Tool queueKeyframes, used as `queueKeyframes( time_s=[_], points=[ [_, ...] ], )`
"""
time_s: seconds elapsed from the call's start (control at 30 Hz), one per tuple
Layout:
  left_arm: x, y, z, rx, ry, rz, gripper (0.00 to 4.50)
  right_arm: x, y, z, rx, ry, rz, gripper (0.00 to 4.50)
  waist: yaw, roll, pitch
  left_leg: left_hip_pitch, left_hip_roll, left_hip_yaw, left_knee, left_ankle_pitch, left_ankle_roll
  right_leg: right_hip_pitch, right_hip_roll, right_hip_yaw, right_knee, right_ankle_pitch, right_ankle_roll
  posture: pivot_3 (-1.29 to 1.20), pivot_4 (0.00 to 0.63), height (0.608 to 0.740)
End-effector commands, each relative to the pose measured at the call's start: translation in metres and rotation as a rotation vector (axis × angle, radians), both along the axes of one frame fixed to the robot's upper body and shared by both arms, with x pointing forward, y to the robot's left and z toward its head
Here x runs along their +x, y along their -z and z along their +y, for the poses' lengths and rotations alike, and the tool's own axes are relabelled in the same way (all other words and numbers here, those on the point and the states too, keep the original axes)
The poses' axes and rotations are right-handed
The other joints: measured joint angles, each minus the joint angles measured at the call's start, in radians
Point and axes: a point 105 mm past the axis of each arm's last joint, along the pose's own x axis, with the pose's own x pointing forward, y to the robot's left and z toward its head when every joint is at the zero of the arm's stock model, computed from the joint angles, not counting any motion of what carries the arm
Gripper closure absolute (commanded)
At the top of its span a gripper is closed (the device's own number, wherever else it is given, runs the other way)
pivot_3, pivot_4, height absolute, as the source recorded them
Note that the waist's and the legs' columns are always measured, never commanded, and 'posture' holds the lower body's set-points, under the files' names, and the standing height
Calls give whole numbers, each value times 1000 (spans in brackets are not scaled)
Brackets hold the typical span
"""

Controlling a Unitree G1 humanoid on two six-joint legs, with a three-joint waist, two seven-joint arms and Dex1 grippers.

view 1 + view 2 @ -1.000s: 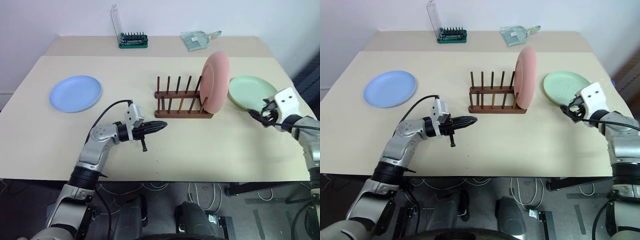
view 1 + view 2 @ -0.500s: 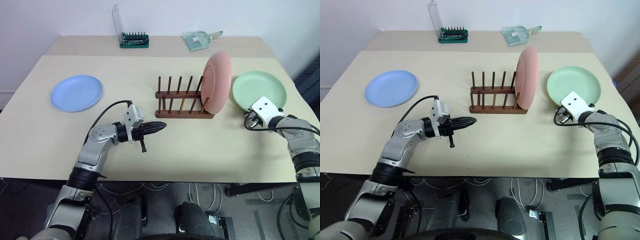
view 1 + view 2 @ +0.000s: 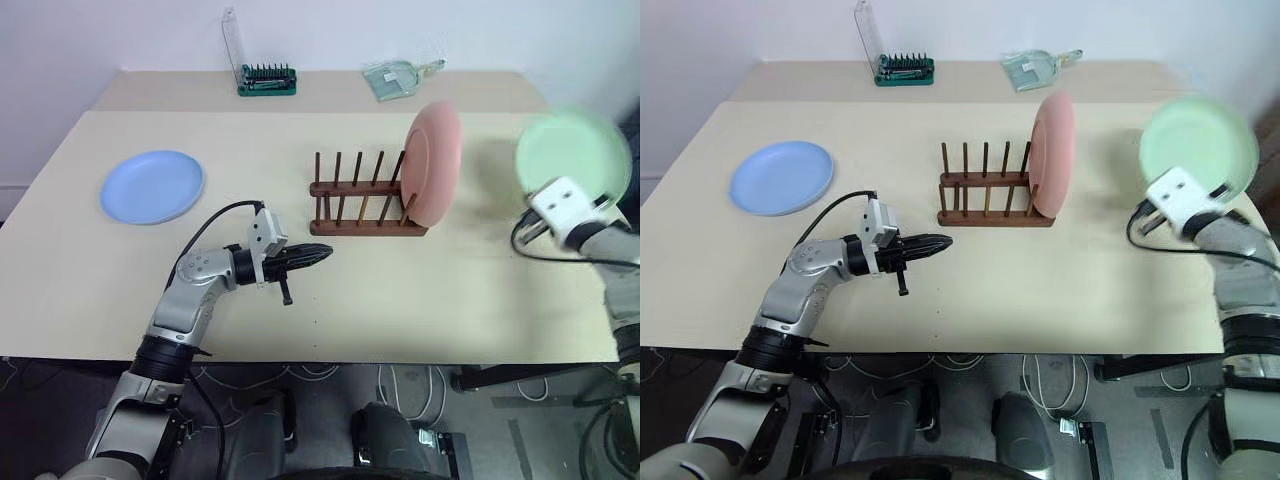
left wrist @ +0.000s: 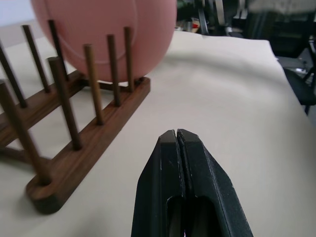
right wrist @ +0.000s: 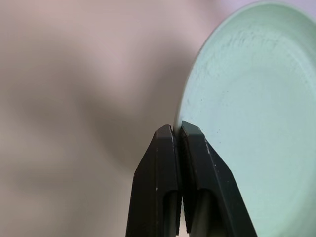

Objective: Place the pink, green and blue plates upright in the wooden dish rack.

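The pink plate [image 3: 433,162] stands upright in the right end of the wooden dish rack [image 3: 355,205] at mid-table. The blue plate [image 3: 152,186] lies flat at the left. The green plate [image 3: 572,150] is off the table at the far right, tilted up on edge, with my right gripper [image 5: 177,129] shut on its rim [image 5: 190,106]. My left gripper [image 3: 325,252] hovers low over the table just in front of the left end of the rack's front rail, pointing right, past the rack's front, shut and empty; its closed fingertips [image 4: 177,134] also appear in the left wrist view.
A green screwdriver-bit holder [image 3: 266,80] with a clear lid and a clear plastic packet [image 3: 398,77] lie on the back strip of the table. Several empty rack slots [image 3: 345,180] stand left of the pink plate. The table's right edge lies below the lifted plate.
My right gripper closed on the green plate's near rim and raised it off the table, tipping it toward upright. The left arm stayed still.
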Motion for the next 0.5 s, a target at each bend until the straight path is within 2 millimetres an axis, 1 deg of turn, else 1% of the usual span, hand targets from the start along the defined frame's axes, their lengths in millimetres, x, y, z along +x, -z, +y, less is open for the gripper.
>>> queueKeyframes(
  time_s=[0.03,0.07,0.13,0.2,0.23,0.33,0.43,0.5],
  points=[
    [-1,-9,-5,-13,30,-38,4500,-18,-86,29,63,-98,-269,4459,-1,0,0,0,1,0,0,0,-1,0,1,0,0,0,0,0,150,732],
    [-1,-8,-6,-13,33,-37,4500,-22,-101,43,123,-156,-312,4459,1,0,0,0,1,-1,-1,1,-1,0,1,0,0,0,0,0,150,732],
    [1,-7,-7,-15,37,-37,4500,-32,-123,70,217,-289,-364,4459,4,0,0,0,1,-1,-1,1,-1,0,1,0,0,0,0,0,150,732],
    [2,-6,-6,-15,39,-38,4500,-43,-138,100,293,-441,-375,4459,6,0,0,0,1,-1,-1,1,-1,0,1,0,0,0,0,0,150,732],
    [2,-5,-6,-15,39,-38,4500,-49,-142,115,345,-525,-358,4459,7,0,0,0,0,-2,-1,0,-1,0,0,0,0,0,0,0,150,732],
    [3,-2,-3,-13,35,-39,4500,-69,-147,156,457,-759,-296,4459,9,-1,0,-1,0,-2,-1,0,0,0,0,0,-1,0,0,0,150,732],
    [2,1,-1,-13,29,-38,4500,-84,-145,185,550,-930,-213,4459,8,-1,0,-1,0,-2,-1,-2,4,0,-1,0,-1,0,0,0,150,732],
    [2,1,-1,-14,26,-38,4500,-90,-141,202,615,-1015,-155,4459,7,-1,0,-1,0,-2,-1,-4,7,0,-1,0,-1,0,0,0,150,732]
  ],
)
